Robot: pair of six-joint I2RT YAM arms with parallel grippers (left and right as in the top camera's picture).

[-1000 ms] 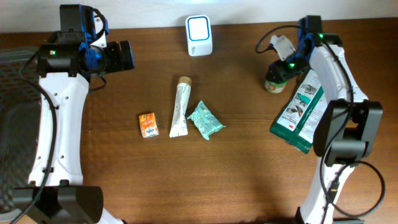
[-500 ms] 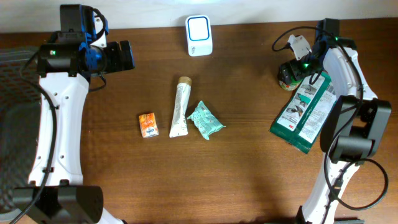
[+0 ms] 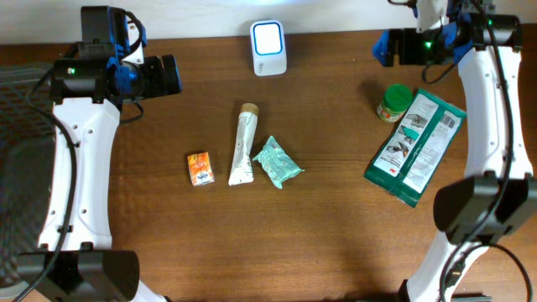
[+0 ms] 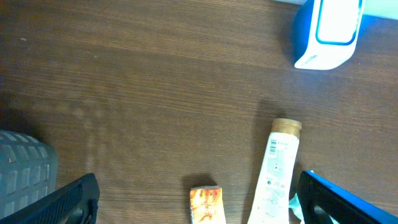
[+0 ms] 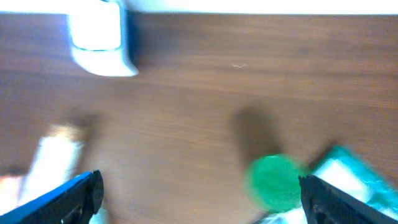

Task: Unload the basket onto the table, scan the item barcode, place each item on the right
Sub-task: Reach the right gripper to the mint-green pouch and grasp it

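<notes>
- Green-lidded small jar stands on the dark wooden table, just beside the green-and-white flat pouch and free of my right gripper.
- My right gripper hangs near the jar, toward the far edge, jaws spread wide and holding nothing.
- My left gripper is likewise wide and empty.
- The white-and-blue box scanner sits at the far edge.
- I judge the jar and pouch to be set aside as done.
- The white tube, teal crinkled packet and small orange box lie mid-table, seemingly unscanned.
</notes>
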